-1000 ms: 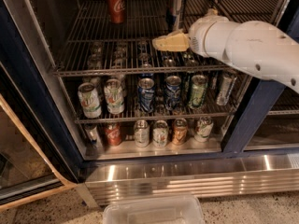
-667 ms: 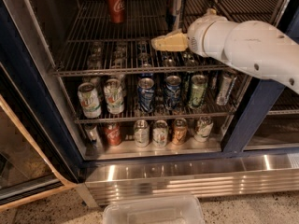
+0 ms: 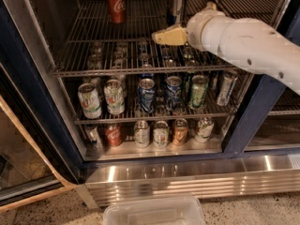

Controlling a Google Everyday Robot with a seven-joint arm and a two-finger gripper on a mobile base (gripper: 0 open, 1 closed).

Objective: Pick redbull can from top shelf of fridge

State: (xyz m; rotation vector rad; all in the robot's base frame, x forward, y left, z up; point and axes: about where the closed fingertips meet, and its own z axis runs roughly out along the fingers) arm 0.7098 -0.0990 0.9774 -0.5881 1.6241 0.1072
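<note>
The redbull can (image 3: pixel 177 6), tall, slim, silver and blue, stands upright at the back of the top shelf (image 3: pixel 93 48), a grey wire rack in the fridge (image 3: pixel 26 93). My gripper (image 3: pixel 166 35), with its yellowish tip pointing left, is over the top shelf just in front of and below the redbull can. It is not around the can. My white arm (image 3: pixel 248 43) reaches in from the right and hides the rack behind it.
A red Coca-Cola can (image 3: pixel 116 3) stands at the back left of the top shelf. Two lower racks (image 3: pixel 140 118) are crowded with cans. A ribbed steel base panel (image 3: pixel 187 179) and a clear plastic bin (image 3: pixel 154 212) lie below.
My gripper has moved slightly deeper into the fridge, closer to the redbull can. The cans have not moved.
</note>
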